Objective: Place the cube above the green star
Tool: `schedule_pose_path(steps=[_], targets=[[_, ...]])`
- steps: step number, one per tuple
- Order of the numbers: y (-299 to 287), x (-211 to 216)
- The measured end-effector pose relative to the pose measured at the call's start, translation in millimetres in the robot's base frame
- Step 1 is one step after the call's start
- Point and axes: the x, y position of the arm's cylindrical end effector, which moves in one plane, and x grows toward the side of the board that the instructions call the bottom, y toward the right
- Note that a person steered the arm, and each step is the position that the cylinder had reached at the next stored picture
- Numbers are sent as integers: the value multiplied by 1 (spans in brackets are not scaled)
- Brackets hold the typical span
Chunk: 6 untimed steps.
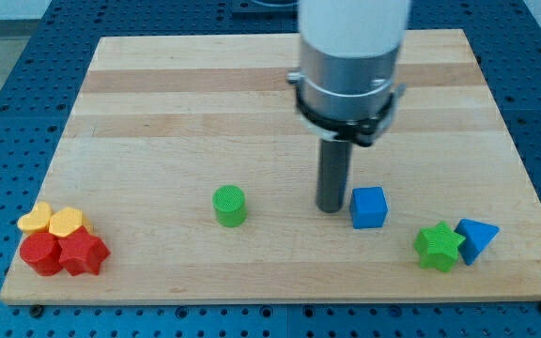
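1. The blue cube (368, 207) sits right of the frame's centre on the wooden surface (205, 113). It is turned slightly, one flat face towards the view's bottom; no long axis can be made out.
2. The green star (439, 246) lies lower right of the cube, touching a blue triangular block (477, 238) on its right.
3. Both sit near the surface's bottom edge; bare wood stretches above them towards the view's top.
4. A green cylinder (229, 206) stands left of centre; two yellow blocks (51, 222) and two red blocks (64, 253) cluster at lower left.
5. The arm hangs upright; my tip (331, 208) rests just beside the cube's left face.
6. There is no pincer: only the rod.
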Motion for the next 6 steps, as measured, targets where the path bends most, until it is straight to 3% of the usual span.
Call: schedule_pose_path(steps=[1,3,6], targets=[[37,0],[-6,26],[60,9]])
